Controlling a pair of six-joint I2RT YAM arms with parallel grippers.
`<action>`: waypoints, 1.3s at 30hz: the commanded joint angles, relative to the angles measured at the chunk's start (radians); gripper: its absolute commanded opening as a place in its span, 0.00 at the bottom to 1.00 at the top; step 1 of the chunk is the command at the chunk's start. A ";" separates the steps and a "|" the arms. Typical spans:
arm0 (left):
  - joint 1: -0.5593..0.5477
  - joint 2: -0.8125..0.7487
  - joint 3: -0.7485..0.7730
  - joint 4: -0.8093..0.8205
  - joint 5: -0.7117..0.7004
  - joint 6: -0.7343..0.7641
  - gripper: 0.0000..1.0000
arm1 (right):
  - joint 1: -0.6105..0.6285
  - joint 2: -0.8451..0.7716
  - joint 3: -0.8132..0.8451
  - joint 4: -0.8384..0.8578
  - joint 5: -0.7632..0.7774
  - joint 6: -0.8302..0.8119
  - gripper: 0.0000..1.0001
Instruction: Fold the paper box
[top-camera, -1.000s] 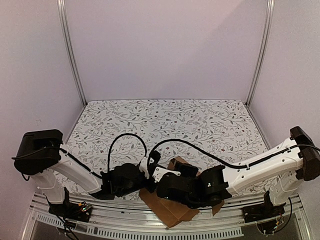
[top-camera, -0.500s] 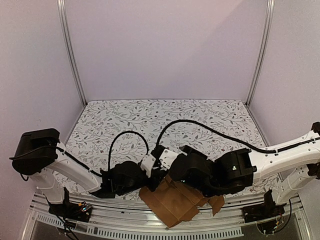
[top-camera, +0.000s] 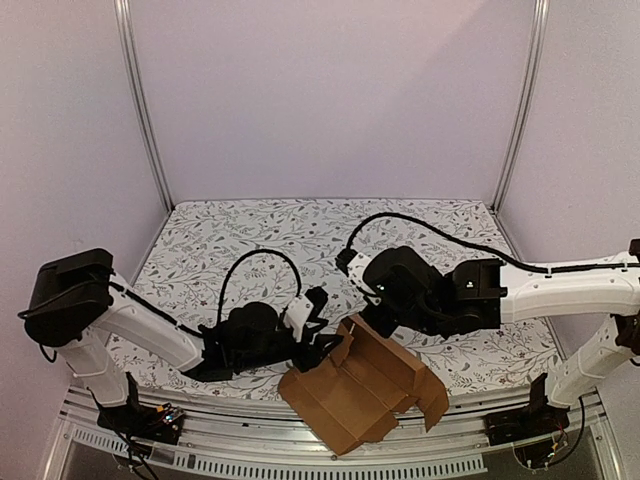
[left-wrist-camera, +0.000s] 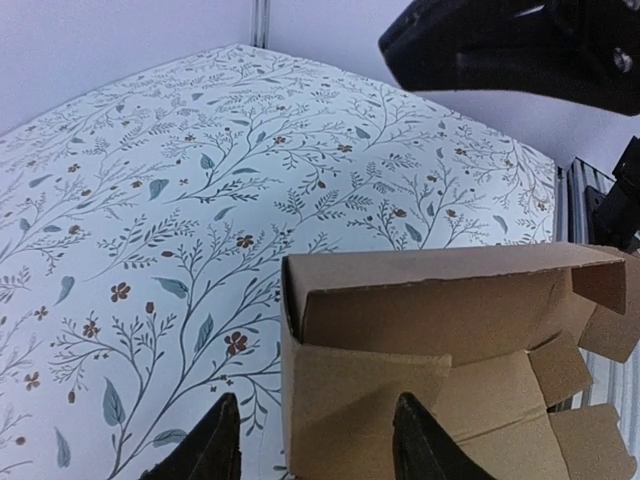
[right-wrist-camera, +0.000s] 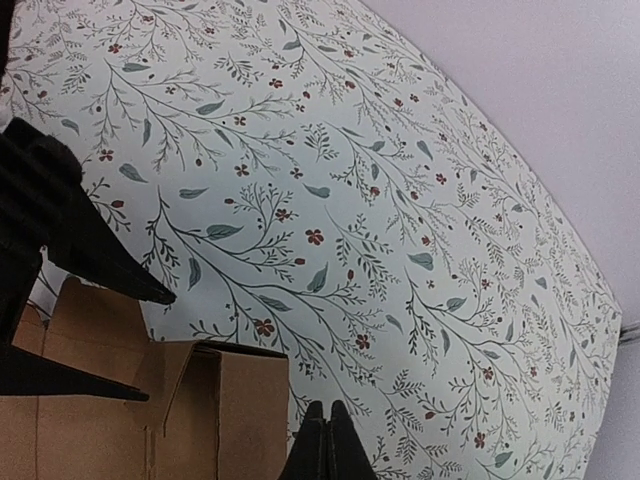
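Observation:
The paper box (top-camera: 360, 388) is a plain brown cardboard piece lying open at the table's near edge, with its side walls partly raised. In the left wrist view its end wall (left-wrist-camera: 370, 400) stands between my left gripper's (left-wrist-camera: 315, 445) open fingers; the left fingertip (left-wrist-camera: 215, 440) is over the table, the right one (left-wrist-camera: 415, 435) inside the box. In the top view my left gripper (top-camera: 322, 338) sits at the box's left corner. My right gripper (right-wrist-camera: 325, 440) is shut and empty, hovering over the table just beside the box's corner (right-wrist-camera: 240, 400), and in the top view (top-camera: 368, 318) above the box's far edge.
The table wears a white cloth with a leaf-and-flower print (top-camera: 300, 240). White walls and metal posts (top-camera: 140, 110) close in the back and sides. The metal rail (top-camera: 250, 455) runs along the near edge under the box's front corner. The right arm (left-wrist-camera: 500, 45) looms over the box.
The right arm rose off the box and drew back to the right, its gripper closing. The box's walls now stand uncovered. The left gripper opened wider at the box's left end.

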 joint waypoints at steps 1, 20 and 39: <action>0.035 0.033 0.039 -0.041 0.082 0.016 0.51 | -0.057 -0.005 -0.029 0.063 -0.162 0.076 0.00; 0.076 0.135 0.097 -0.058 0.111 0.032 0.54 | -0.106 0.092 -0.124 0.183 -0.321 0.193 0.00; 0.091 0.194 0.174 -0.078 0.109 0.091 0.54 | -0.107 0.118 -0.139 0.212 -0.360 0.217 0.00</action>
